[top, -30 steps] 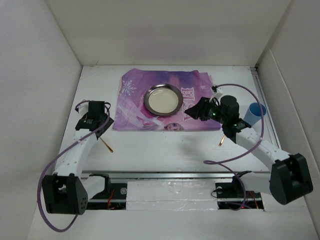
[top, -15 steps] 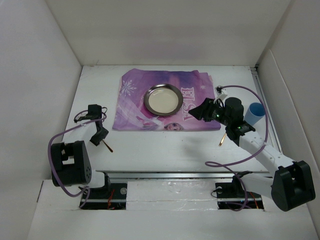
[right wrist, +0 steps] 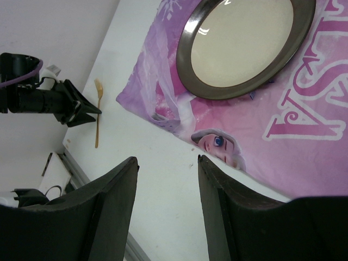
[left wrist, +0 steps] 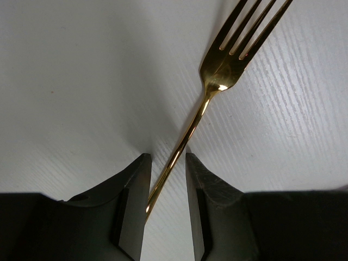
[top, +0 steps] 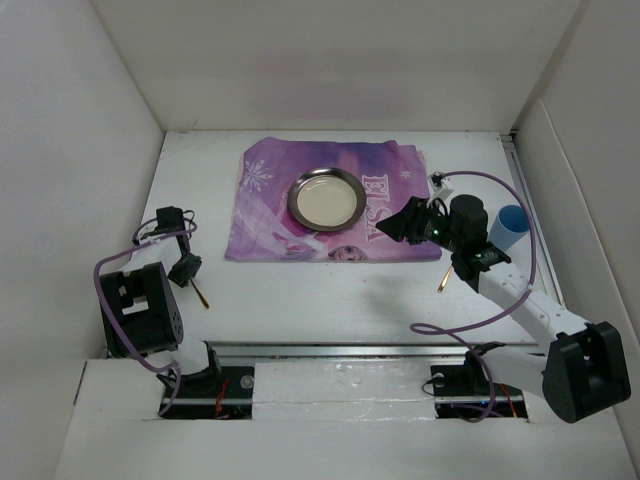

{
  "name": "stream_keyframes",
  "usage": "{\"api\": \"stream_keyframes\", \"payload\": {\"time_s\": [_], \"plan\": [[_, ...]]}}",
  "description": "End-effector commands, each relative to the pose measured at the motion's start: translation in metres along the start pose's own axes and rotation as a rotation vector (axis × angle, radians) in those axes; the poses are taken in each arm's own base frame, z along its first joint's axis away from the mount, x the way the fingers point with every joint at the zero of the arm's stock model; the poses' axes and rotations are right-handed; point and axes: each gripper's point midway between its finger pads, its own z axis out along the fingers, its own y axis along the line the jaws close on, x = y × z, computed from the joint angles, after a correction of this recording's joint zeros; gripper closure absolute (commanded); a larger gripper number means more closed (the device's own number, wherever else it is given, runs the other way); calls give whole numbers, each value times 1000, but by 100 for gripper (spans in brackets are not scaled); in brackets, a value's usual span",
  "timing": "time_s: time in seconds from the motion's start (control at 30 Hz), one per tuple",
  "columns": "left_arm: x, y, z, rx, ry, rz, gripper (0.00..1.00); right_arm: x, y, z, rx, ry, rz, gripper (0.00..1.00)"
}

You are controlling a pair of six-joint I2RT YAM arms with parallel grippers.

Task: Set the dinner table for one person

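The white dinner table point(top: 320, 290) carries a purple placemat point(top: 265, 215) with a metal plate point(top: 326, 197) on it. A gold fork point(top: 202, 294) lies on the table at the left. My left gripper point(top: 184, 270) is low over it. In the left wrist view the fork point(left wrist: 225, 70) runs slantwise through the narrow gap of my left gripper point(left wrist: 166, 157), whose jaws are slightly open either side of the handle. My right gripper point(top: 398, 222) is open and empty above the placemat's right front corner. The right wrist view point(right wrist: 166, 157) shows bare table between its fingers, the plate point(right wrist: 244, 46) and the fork point(right wrist: 97, 117).
A second gold utensil point(top: 441, 282) lies on the table under my right arm. A blue cup point(top: 513, 222) stands at the right, behind that arm. White walls enclose the table on three sides and a metal rail point(top: 330, 350) runs along the near edge.
My left arm has folded back and its gripper has moved left and down onto the fork handle. The fork has shifted slightly left. My right gripper has moved a little right.
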Motion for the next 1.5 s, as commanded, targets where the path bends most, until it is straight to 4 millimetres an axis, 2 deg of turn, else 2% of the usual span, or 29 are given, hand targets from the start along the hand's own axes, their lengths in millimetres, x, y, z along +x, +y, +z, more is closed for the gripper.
{"api": "stream_keyframes", "payload": {"time_s": [0.0, 0.23, 0.33, 0.4, 0.53, 0.6, 0.63, 0.67, 0.73, 0.87, 0.9, 0.93, 1.0, 1.03, 1.1, 1.13, 1.2, 1.23, 1.3, 1.33, 1.47], "plan": [[4, -7, 6, 23, 32, 31, 72, -10, 7, 0, -41, -34, -32, 46], [-5, -12, 10, 20, 11, 42, 73, -7, 11, 1, -56, -26, -37, 46], [-5, -13, 13, 9, 14, 52, 85, -8, 12, 0, -59, -28, -38, 47], [-3, -16, 15, 21, 30, 60, 98, -9, 13, -1, -57, -34, -42, 46], [-1, -21, 15, 48, 49, 85, 100, -10, 12, -3, -48, -40, -43, 47], [-8, -27, 6, 86, 25, 86, 100, -10, 12, -3, -47, -41, -43, 46], [-20, -34, -10, 146, -24, 89, 100, -9, 11, -3, -44, -39, -43, 47], [-21, -34, -11, 146, -24, 89, 100, -9, 11, -3, -44, -39, -43, 47], [-32, -45, -28, 226, -75, 90, 100, -9, 10, -2, -42, -38, -40, 47], [-62, -87, -109, 394, -324, 197, 100, -9, 4, 0, -28, -39, -34, 46], [-52, -104, -128, 432, -348, 261, 100, -9, 3, 1, -25, -38, -34, 47], [-61, -119, -154, 473, -393, 273, 100, -9, 2, 1, -23, -35, -33, 46], [-57, -142, -174, 516, -412, 349, 100, -10, 1, 1, -14, -40, -35, 47], [-51, -167, -194, 579, -425, 391, 100, -10, -1, 0, -5, -43, -36, 47], [-42, -192, -209, 612, -453, 476, 100, -12, -4, -1, 18, -56, -36, 47], [-33, -217, -220, 630, -464, 535, 100, -14, -8, -1, 29, -61, -36, 46], [-26, -236, -219, 606, -472, 595, 100, -14, -7, -1, 29, -62, -38, 46], [-23, -255, -213, 609, -450, 629, 100, -14, -7, -2, 29, -62, -38, 47], [-15, -270, -199, 600, -410, 687, 100, -14, -9, -1, 38, -65, -39, 46], [-15, -285, -187, 573, -404, 727, 100, -14, -11, -1, 43, -65, -41, 47], [-8, -300, -149, 473, -363, 799, 100, -14, -10, -1, 41, -66, -39, 47]]}}
